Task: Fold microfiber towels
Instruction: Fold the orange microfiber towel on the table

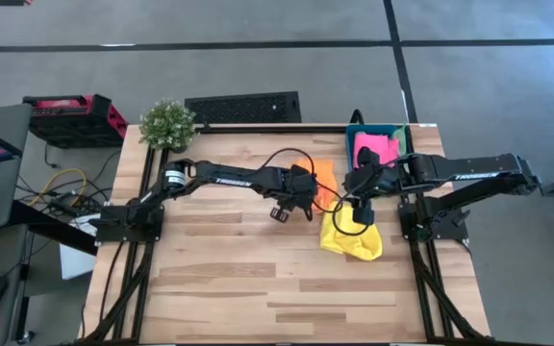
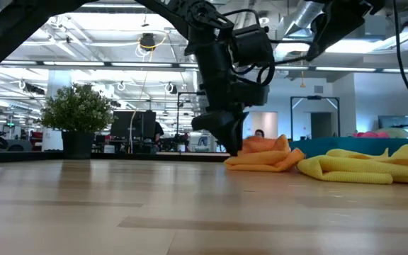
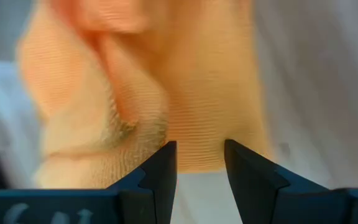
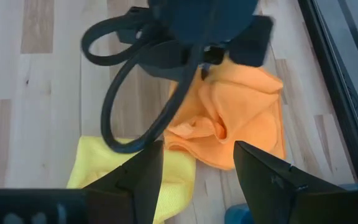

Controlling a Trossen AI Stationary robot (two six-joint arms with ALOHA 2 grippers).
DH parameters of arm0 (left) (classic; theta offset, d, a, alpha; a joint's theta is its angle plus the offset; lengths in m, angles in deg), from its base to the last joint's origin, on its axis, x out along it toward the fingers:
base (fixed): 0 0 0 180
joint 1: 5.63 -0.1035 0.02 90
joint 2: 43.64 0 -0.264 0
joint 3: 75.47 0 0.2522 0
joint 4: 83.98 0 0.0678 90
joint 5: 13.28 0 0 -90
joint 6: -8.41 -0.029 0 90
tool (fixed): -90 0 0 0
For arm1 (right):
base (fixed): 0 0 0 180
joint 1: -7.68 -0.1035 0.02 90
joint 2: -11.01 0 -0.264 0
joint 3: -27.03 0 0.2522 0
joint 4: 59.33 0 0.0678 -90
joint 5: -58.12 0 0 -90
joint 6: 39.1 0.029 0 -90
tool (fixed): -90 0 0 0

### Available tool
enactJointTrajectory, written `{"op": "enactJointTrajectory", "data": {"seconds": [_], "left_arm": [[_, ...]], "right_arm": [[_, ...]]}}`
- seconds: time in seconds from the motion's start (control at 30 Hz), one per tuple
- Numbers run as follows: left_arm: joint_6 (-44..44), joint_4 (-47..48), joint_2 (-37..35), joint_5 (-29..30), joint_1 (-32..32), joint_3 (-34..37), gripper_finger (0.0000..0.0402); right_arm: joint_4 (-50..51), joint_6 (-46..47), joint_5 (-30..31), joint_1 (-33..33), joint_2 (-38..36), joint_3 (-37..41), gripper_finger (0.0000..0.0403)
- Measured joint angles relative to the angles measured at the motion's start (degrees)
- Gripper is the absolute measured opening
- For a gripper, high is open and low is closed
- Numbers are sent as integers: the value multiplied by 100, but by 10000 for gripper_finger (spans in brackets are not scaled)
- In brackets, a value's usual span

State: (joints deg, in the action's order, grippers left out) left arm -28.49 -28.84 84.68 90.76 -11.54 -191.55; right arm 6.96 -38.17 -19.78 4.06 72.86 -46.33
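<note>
An orange towel [image 1: 326, 179] lies crumpled on the wooden table, with a yellow towel [image 1: 352, 238] bunched just to its near right. A pink towel [image 1: 377, 150] sits in the teal bin [image 1: 358, 132] at the far right. My left gripper [image 3: 199, 149] points steeply down at the orange towel's left edge [image 2: 241, 161], low over the table, and is open. My right gripper [image 4: 194, 163] hangs open, high above the yellow towel [image 4: 124, 180], with nothing between its fingers. From there it looks down on the orange towel [image 4: 244, 112]. My left gripper's fingertips [image 3: 166, 155] stand on either side of the orange towel's edge [image 3: 197, 158], coming from above and slanting in from the table's left. Whether they touch the cloth I cannot tell.
A potted plant [image 1: 167, 122] stands at the table's far left corner, beside a black grille [image 1: 243, 106] behind the far edge. The near half of the table [image 1: 258, 288] is bare wood. A black cable [image 1: 291, 154] loops over the left arm near the towels.
</note>
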Motion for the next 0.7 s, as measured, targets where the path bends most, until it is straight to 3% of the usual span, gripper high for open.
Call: {"op": "enactJointTrajectory", "data": {"seconds": [0.3, 0.43, 0.7], "left_arm": [[-412, -269, -17, -54, -275, -313, 128], [-462, -493, 26, -486, -411, -311, 128], [-906, -1492, 168, -651, -444, -322, 128]], "right_arm": [[0, 0, -2, 0, 0, 0, 221], [18, 0, -4, 0, 0, 0, 221], [45, 4, -5, 0, 0, 0, 221]]}}
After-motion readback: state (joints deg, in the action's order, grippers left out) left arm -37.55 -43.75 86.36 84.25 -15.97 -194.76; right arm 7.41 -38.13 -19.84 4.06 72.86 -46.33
